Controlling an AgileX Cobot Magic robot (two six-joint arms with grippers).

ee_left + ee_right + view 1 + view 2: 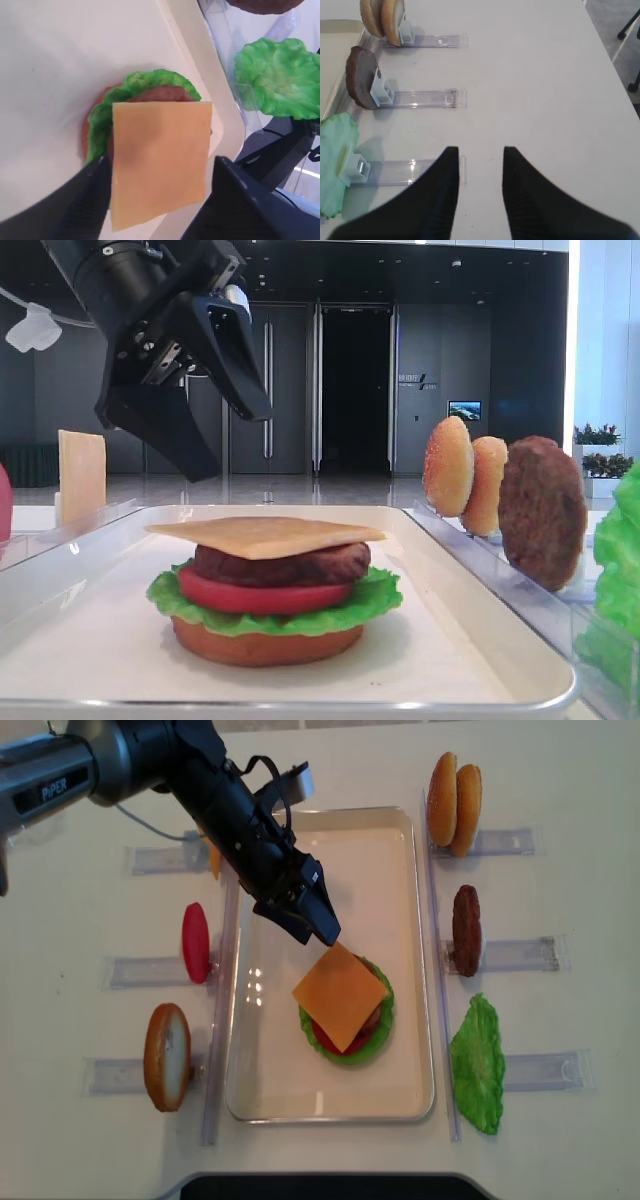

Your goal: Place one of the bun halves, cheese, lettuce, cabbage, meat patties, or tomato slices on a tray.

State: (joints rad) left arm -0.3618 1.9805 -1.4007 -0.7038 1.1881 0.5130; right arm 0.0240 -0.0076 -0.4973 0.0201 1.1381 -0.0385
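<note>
A pale orange cheese slice lies flat on top of a stack on the white tray. Under it are a meat patty, a tomato slice, lettuce and a bottom bun half. My left gripper hovers just above and behind the stack, open. In the left wrist view the cheese lies between and below its spread fingers without touching them. My right gripper is open over bare table beside the lettuce rack, with nothing in it.
Clear racks flank the tray. On the right stand two bun halves, a patty and a lettuce leaf. On the left stand a tomato slice, a bun half and another cheese slice.
</note>
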